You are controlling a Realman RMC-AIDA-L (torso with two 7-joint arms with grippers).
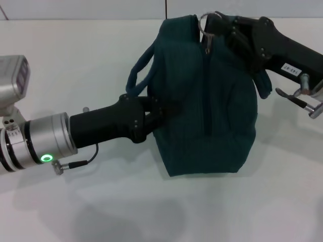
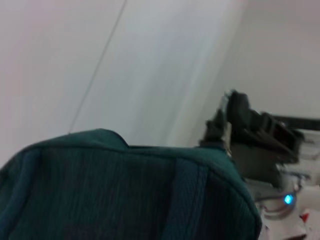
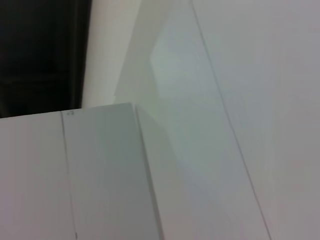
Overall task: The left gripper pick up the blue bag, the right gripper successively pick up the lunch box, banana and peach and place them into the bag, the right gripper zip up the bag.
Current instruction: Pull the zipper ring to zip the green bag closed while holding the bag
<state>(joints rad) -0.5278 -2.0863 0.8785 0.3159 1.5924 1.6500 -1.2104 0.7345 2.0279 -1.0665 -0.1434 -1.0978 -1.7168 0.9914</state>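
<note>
The blue bag (image 1: pixel 207 106) stands on the white table, and its zipper (image 1: pixel 207 91) runs shut along the top. My left gripper (image 1: pixel 157 113) presses into the bag's left side below the loop handle (image 1: pixel 137 70), shut on the fabric. My right gripper (image 1: pixel 218 26) sits at the bag's far end, shut at the metal ring pull (image 1: pixel 203 21). The left wrist view shows the bag's fabric (image 2: pixel 125 190) close up, with the right gripper (image 2: pixel 222 117) beyond it. The lunch box, banana and peach are out of view.
The white table (image 1: pixel 101 206) spreads around the bag. A seam in the tabletop (image 1: pixel 166 9) runs away behind the bag. The right wrist view shows only white panels, a pale surface and a dark area.
</note>
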